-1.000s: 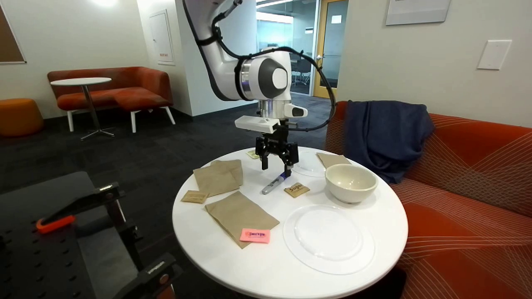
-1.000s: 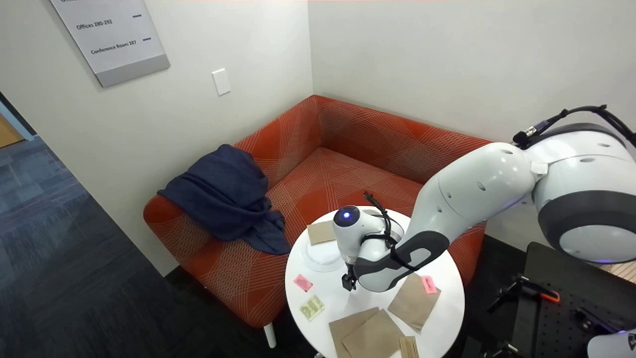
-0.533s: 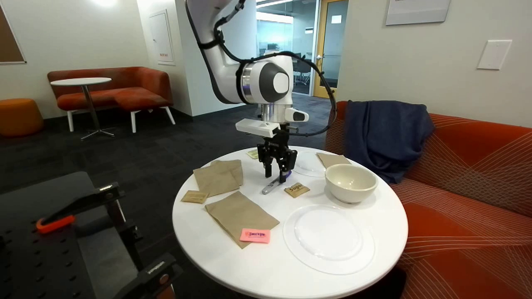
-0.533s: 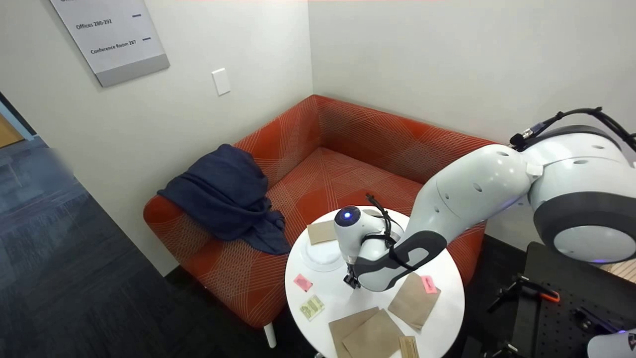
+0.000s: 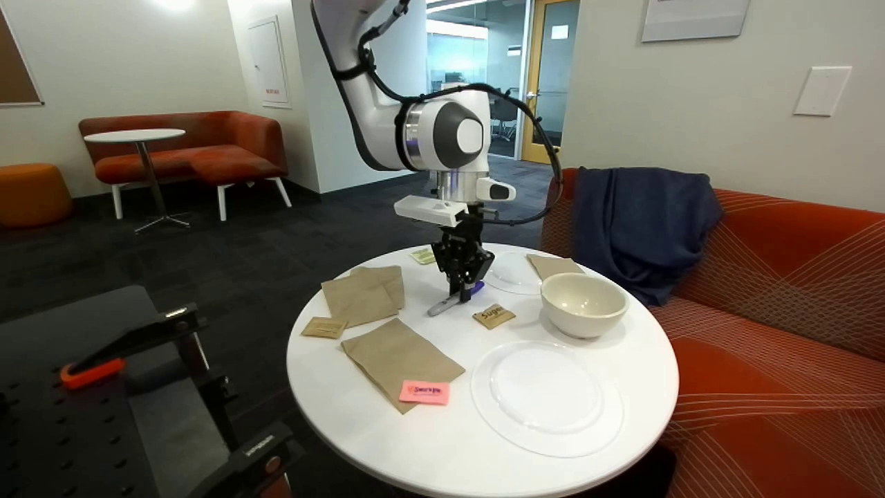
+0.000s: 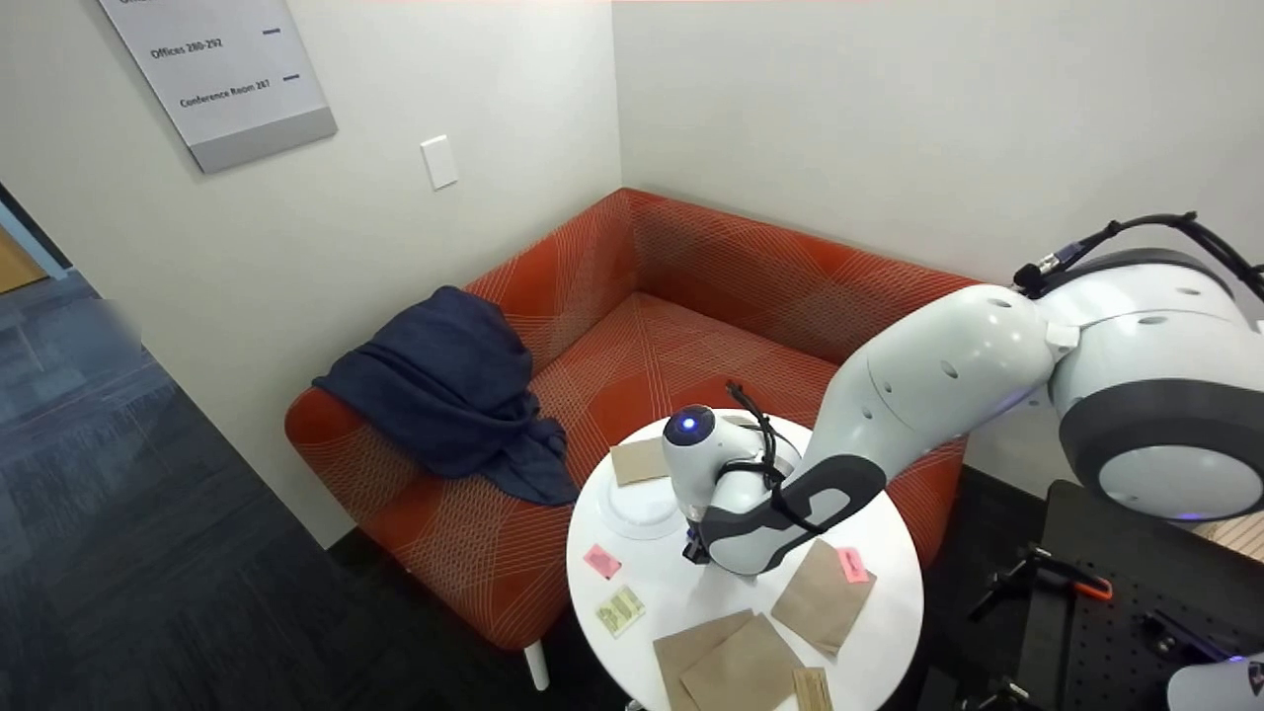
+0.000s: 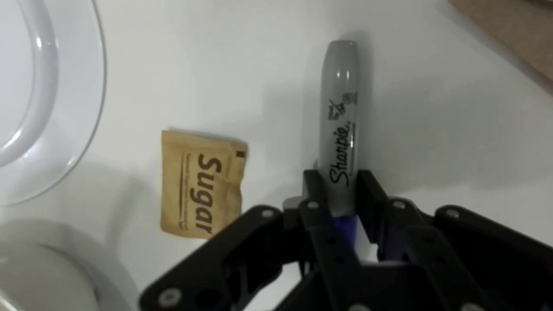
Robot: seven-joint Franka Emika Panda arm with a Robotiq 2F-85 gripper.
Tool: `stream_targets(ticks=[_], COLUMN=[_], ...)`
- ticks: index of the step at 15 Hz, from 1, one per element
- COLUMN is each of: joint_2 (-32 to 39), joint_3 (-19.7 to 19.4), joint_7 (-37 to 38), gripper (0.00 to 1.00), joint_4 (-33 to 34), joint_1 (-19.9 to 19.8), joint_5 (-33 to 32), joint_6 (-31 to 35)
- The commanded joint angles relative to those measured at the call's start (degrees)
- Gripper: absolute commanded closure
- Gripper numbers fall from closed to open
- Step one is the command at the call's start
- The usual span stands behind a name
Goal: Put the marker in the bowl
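Observation:
In the wrist view the marker (image 7: 339,112) shows its grey printed barrel pointing up the picture, and its blue-purple end runs back between the jaws. My gripper (image 7: 339,176) is shut on it, one black finger against each side of the barrel near the purple part. An exterior view shows the marker (image 5: 444,304) at table level with the gripper (image 5: 459,294) straight above; whether it touches the table I cannot tell. The cream-white bowl (image 5: 584,304) stands upright to the right of them there, its inside bare, and part of the bowl (image 7: 39,276) fills the wrist view's lower left corner.
A sugar packet (image 5: 494,316) lies between marker and bowl. A clear round plate (image 5: 546,398) sits in front of the bowl, and another plate (image 5: 513,273) behind. Brown napkins (image 5: 404,360) and a pink packet (image 5: 424,392) occupy the round white table (image 5: 359,429).
The jaws, spread apart a second ago, have come down over the marker and closed near its purple end. The marker has shifted slightly to the left in an exterior view.

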Motion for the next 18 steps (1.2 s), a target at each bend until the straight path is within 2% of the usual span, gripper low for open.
stream_targets(ticks=[1,11,14,18], joint_2=[-3.3,-18.7,-22.0,-24.8], joint_3=[-0.4,-2.4,-5.6,-10.9], joint_7=[0.7,0.9,4.4,13.8], gripper=[0.94,0.94,0.94,0.94], joint_4=[-2.1,-11.0,-12.9,-15.4], joint_1=[-0.7,-4.1,-2.7,0.2], joint_5=[0.3,-0.2,-2.2,-7.5], joint_6=[-1.2,-1.4,-0.3,1.9])
